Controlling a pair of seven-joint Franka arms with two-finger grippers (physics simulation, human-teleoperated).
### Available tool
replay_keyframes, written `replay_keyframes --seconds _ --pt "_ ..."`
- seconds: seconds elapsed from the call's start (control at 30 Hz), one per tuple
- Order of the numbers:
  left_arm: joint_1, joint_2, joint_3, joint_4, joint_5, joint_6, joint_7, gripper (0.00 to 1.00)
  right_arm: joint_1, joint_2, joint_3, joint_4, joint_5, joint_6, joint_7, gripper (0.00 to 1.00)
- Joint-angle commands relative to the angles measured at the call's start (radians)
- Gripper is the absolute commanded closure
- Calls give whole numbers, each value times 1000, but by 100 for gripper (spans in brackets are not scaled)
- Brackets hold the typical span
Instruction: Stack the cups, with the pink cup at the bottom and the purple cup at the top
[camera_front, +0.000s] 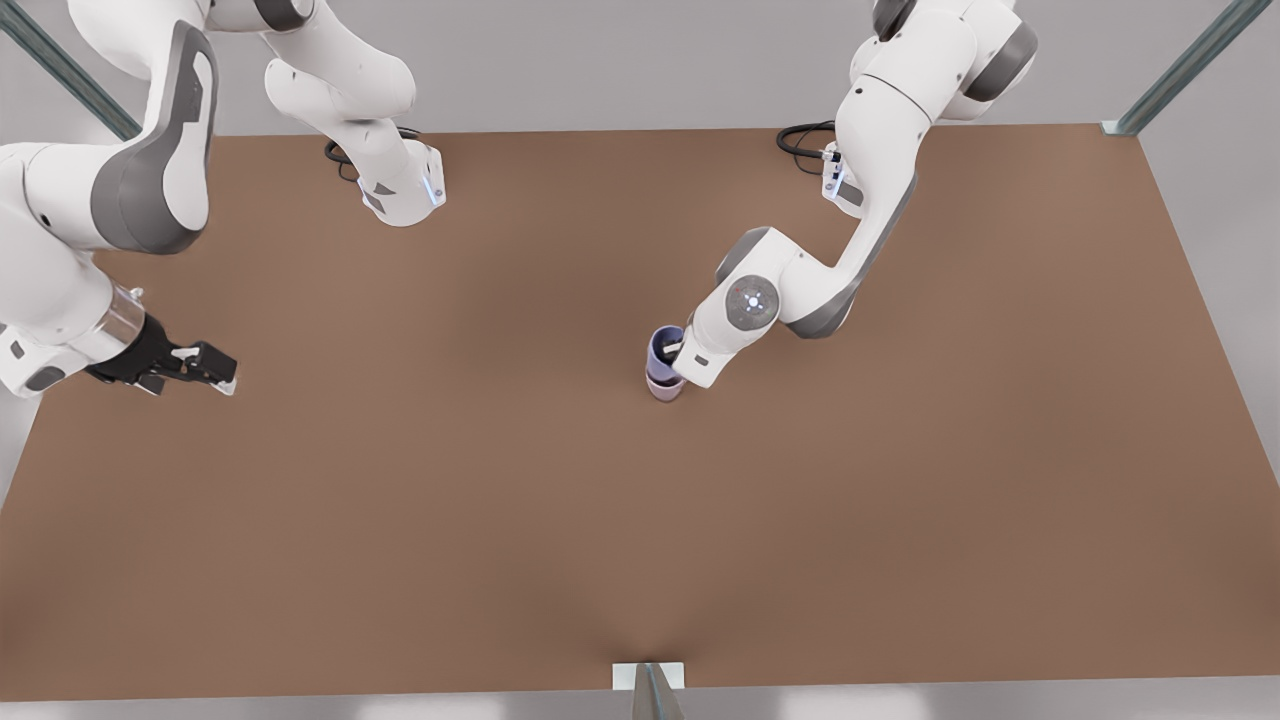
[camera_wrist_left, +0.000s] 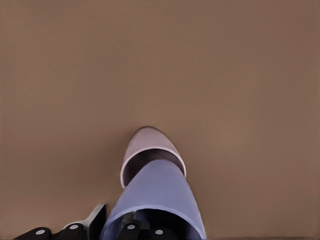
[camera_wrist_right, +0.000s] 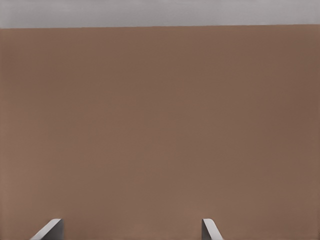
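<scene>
Front view is showing the left tool (camera_front: 672, 352) gripping the purple cup (camera_front: 662, 352), nesting into the pink cup (camera_front: 664, 389) mid-surface (camera_front: 500, 500); seating it squarely before releasing seems wise. Right tool (camera_front: 205, 368) is waiting, fingers apart.

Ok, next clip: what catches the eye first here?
Mid-table, the left gripper holds the purple cup by its rim, lowered into the pink cup. At the front view's left edge, the right gripper waits open above the bare brown table.
</scene>
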Motion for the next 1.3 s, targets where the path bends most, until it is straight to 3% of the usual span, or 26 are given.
replay_keyframes --seconds 0.0,1.27 --pt "0 0 0 0 -6 -1 -1 7 0 0 0 0 -1 0 0 0" --pt "0 -15 12 0 138 -108 18 8 3 28 0 25 2 5 5 0"
